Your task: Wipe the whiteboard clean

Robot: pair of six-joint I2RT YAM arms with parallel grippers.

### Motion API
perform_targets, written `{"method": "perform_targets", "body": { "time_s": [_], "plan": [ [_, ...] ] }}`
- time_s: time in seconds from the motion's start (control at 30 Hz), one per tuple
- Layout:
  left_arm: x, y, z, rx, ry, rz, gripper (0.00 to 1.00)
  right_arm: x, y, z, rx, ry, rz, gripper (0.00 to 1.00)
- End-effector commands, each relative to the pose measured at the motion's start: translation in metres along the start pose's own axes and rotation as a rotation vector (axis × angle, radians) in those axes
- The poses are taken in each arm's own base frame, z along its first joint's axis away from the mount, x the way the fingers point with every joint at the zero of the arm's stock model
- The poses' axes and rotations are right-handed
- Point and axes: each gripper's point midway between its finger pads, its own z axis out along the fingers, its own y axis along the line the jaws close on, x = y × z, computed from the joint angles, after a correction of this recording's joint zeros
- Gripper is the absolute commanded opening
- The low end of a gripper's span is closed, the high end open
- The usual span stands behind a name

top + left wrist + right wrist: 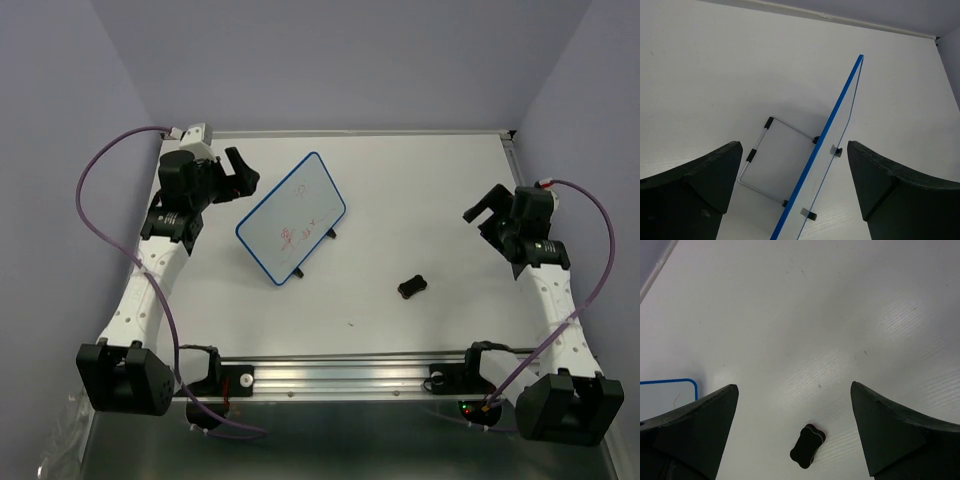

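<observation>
Standing propped left of centre on the bench (420, 180), the whiteboard (292, 218) bears red scribbles; left hand (243, 172) and right hand (483, 207) are held released, empty; the eraser (412, 287) must be grasped first

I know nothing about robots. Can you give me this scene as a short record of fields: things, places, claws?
Whiteboard: tilted on its wire stand, red scribbles on its face
Eraser: flat on the table, right of the whiteboard, untouched
Left claw: open, empty, behind the whiteboard
Right claw: open, empty, off to the eraser's right
</observation>
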Motion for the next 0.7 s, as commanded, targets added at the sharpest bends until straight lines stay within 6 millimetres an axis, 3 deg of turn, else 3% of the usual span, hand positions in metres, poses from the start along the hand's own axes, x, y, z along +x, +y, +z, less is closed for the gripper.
{"method": "perform_targets", "body": {
  "time_s": [0.0,0.17,0.43,0.57,0.6,0.67],
  "plan": [
    [-0.034,-0.021,-0.002,0.086,-0.085,0.101,0.99,-0.010,0.004,-0.005,-0.016,-0.038,-0.036,1.00],
    [-0.042,-0.032,-0.005,0.137,-0.100,0.140,0.99,0.001,-0.025,-0.005,0.138,0.008,-0.014,1.00],
    [-0.032,-0.015,0.002,0.063,-0.105,0.057,0.99,0.033,-0.031,-0.010,0.136,0.120,0.020,1.00],
    [-0.027,-0.014,0.004,0.072,-0.119,0.072,0.99,0.066,-0.041,-0.011,0.133,0.184,0.103,1.00],
    [-0.026,-0.013,0.005,0.071,-0.118,0.081,0.99,0.086,-0.045,-0.008,0.133,0.221,0.115,1.00],
    [-0.026,-0.014,0.006,0.081,-0.115,0.100,0.99,0.103,-0.044,-0.004,0.115,0.255,0.126,1.00]
  ]
}}
